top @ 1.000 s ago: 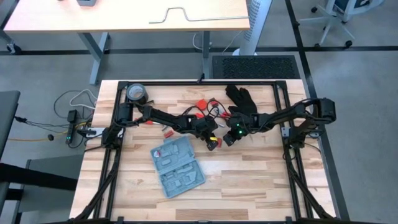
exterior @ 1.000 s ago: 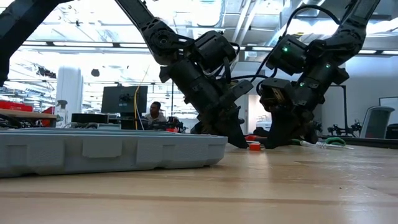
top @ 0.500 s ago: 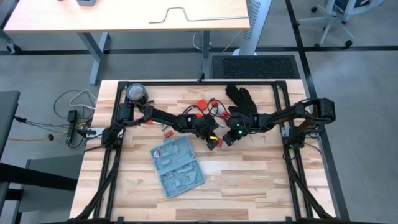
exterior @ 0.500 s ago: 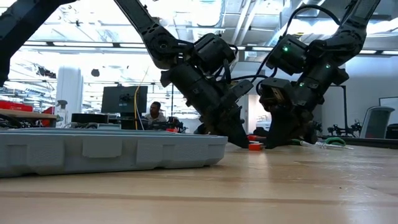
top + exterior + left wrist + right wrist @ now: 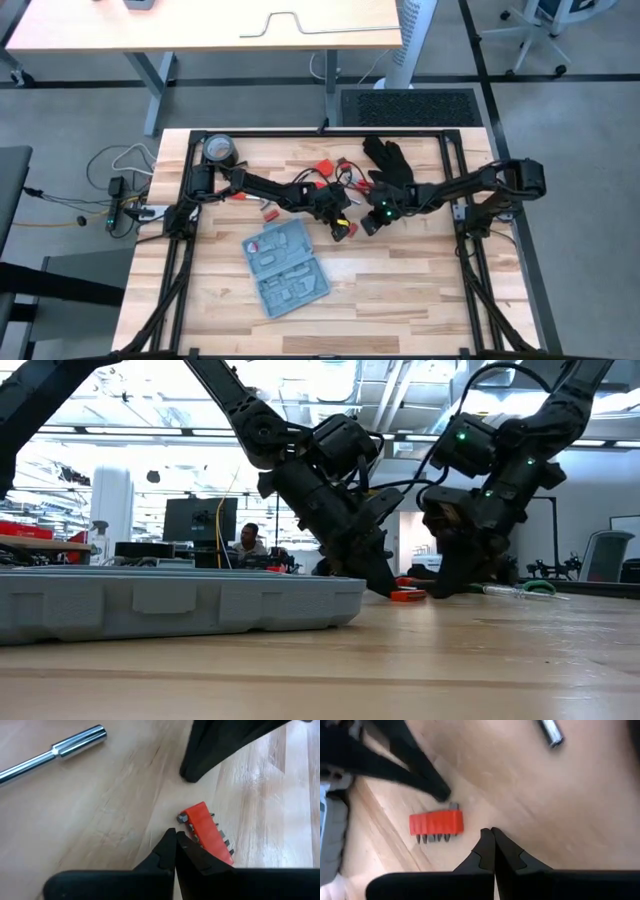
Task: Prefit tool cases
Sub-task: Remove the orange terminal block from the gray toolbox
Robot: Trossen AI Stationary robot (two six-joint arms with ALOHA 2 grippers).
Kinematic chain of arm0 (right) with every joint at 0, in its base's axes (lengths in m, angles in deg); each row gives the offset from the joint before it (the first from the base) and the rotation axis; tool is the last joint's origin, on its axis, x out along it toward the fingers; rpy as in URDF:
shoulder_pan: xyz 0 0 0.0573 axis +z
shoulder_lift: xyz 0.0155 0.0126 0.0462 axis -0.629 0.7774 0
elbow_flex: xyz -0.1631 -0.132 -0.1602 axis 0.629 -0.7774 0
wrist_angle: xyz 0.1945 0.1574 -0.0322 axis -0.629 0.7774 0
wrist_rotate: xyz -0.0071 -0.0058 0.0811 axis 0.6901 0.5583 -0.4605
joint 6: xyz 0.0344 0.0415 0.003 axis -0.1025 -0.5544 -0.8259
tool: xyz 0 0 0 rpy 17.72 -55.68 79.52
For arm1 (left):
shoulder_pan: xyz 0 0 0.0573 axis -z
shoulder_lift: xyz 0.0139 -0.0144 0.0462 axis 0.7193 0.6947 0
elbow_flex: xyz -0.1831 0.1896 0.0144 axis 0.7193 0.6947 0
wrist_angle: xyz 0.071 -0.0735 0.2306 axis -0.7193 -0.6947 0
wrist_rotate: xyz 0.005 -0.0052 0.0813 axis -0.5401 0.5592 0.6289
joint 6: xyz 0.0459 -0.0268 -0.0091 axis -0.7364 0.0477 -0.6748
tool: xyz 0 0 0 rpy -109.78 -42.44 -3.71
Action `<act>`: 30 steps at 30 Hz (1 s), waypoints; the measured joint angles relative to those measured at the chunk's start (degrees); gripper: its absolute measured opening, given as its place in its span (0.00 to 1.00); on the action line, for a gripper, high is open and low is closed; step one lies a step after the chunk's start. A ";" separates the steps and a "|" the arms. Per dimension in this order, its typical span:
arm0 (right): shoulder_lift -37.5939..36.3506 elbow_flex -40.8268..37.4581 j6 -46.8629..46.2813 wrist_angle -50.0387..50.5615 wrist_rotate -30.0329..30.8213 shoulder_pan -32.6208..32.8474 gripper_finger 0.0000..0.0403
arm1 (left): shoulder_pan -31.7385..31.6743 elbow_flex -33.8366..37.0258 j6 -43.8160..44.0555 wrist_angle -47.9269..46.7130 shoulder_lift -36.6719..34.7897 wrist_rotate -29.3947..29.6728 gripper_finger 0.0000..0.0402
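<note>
At the middle of the table, the left gripper [image 5: 345,229] and the right gripper [image 5: 366,224] come down tip to tip from opposite sides, both angled steeply onto the wood. In the left wrist view the left gripper [image 5: 175,839] has its two dark fingers pressed together with nothing between them, and their tips rest just beside a small red bit holder [image 5: 206,831] that lies flat on the boards with a row of metal bits sticking out along one edge. The right gripper [image 5: 491,836] is likewise pinched closed and empty, its tips near the same red bit holder [image 5: 436,824] but not touching it. The other arm's dark fingertip shows in each wrist view, close to the holder. In the low view the red bit holder [image 5: 405,595] sits on the table between the two grippers. A chrome extension bar [image 5: 55,751] lies a little beyond on the bare wood.

The light-blue tool case [image 5: 286,268] lies open and flat on the table, well apart from the grippers, nearer the front edge and on the left arm's side, its moulded slots facing up. A black glove [image 5: 388,158] rests near the rear edge, a roll of tape [image 5: 218,150] sits at the rear left corner, and small red parts [image 5: 324,166] lie scattered behind the arms. In the low view a person [image 5: 246,540] sits at a monitor far across the room.
</note>
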 joint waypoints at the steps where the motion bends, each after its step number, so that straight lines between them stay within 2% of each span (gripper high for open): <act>1: -0.20 -0.01 -0.53 0.00 0.22 0.67 0.00 | -0.05 0.00 -0.24 -0.06 -0.01 0.06 0.00; 10: 0.62 -0.12 -5.08 -4.28 0.71 4.70 0.00 | -0.06 0.09 -0.54 0.27 -0.01 -1.30 0.00; 13: 2.55 -0.07 -6.04 -7.36 0.23 4.35 0.00 | 0.70 0.09 -0.54 0.34 -0.01 -0.85 0.00; 23: 2.81 0.00 -5.10 -6.76 -0.51 1.15 0.00 | 1.26 0.09 -0.47 0.32 -0.01 -1.04 0.00; 26: 2.33 -0.01 -5.10 -6.16 -0.93 0.84 0.00 | 1.16 0.07 -0.73 -1.87 -0.01 -1.71 0.00; 30: 2.24 -0.03 -6.25 -6.28 -0.01 3.98 0.00 | 1.22 -0.04 -2.75 -5.84 -0.07 -2.85 0.00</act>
